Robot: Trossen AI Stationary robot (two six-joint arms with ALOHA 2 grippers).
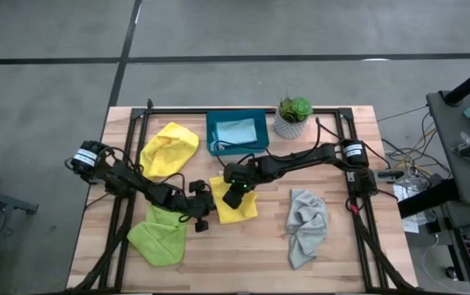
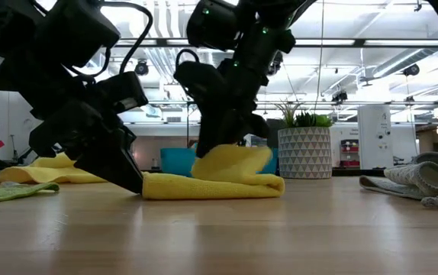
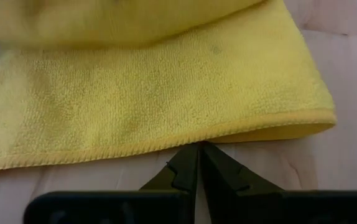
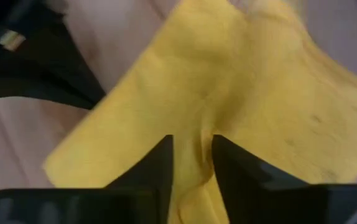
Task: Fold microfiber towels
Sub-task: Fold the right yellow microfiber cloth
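Observation:
A yellow towel [image 1: 235,205] lies folded over at the table's middle. Its upper layer humps up [image 2: 230,162] under my right gripper [image 4: 192,140], whose fingers stand a little apart over it. My left gripper [image 3: 198,148] is shut, with its tips at the towel's left hem. A second yellow towel [image 1: 169,149] lies at the far left and a lime green one [image 1: 160,233] at the near left. A grey one [image 1: 307,225] is crumpled at the right. A light blue one [image 1: 237,131] lies in the teal tray. My left gripper's shut fingertips [image 3: 188,162] meet the folded yellow towel at its hemmed edge [image 3: 166,146], slanting down from the table's left. That end of the towel lies flat on the wood. My right gripper slants down from the far right, its fingers [image 4: 163,158] on either side of a raised crease [image 4: 204,134] in the top layer. I cannot tell whether they still touch it.
A potted plant [image 1: 292,119] stands at the far edge, beside the teal tray [image 1: 212,135]. A black frame [image 1: 358,205] runs along the table's sides. Bare wood shows at the near middle [image 1: 235,262].

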